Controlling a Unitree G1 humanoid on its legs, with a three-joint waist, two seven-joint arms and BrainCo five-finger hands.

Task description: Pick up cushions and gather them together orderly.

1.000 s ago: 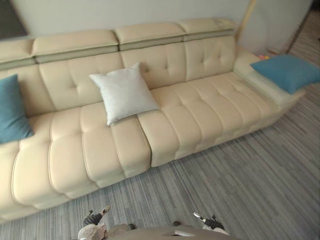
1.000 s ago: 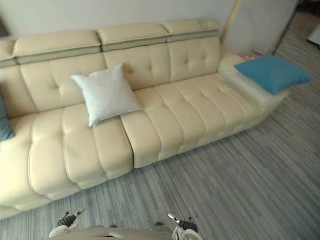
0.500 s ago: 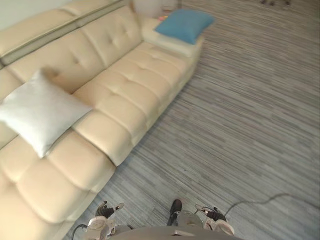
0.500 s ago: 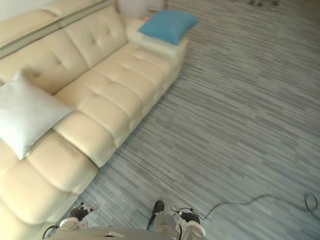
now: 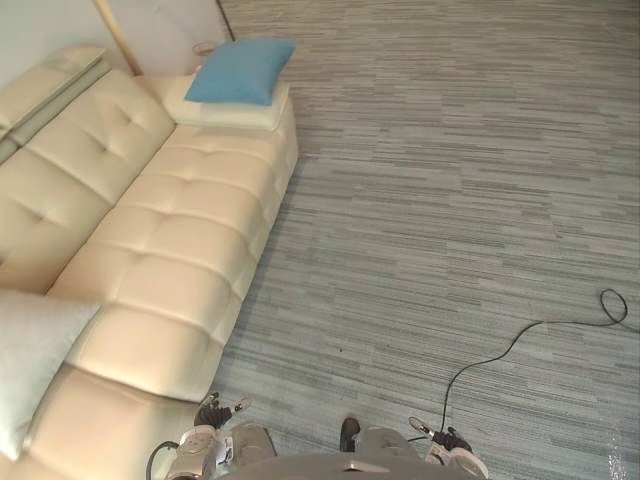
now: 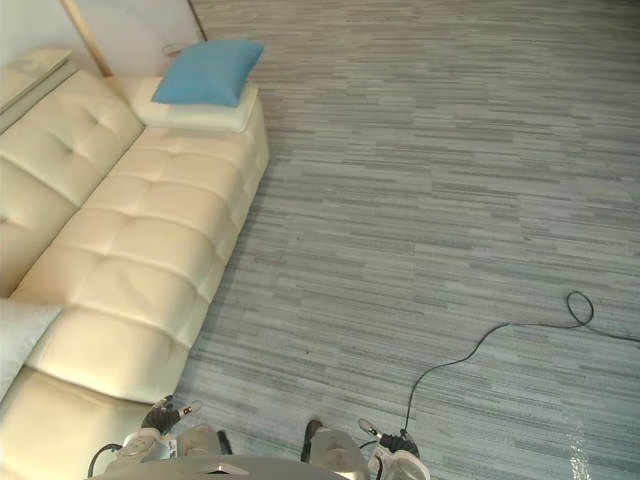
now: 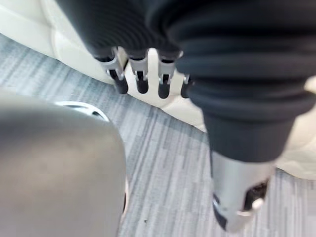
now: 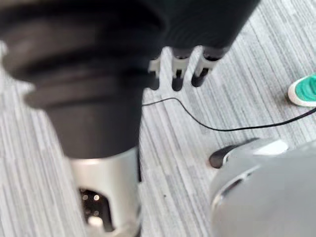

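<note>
Left eye view: at far left we see a pale grey cushion [image 5: 30, 360] lying on the cream sofa [image 5: 170, 250] — well apart from the blue cushion [image 5: 240, 70] on its far armrest [image 5: 225, 113]. The left wrist view has our left hand [image 7: 141, 81] hanging straight-fingered and empty by the sofa's edge. The right hand [image 8: 177, 74] hangs likewise, empty, over grey carpet [image 8: 256, 54] — there the right wrist view adds a green shoe [image 8: 302, 91].
</note>
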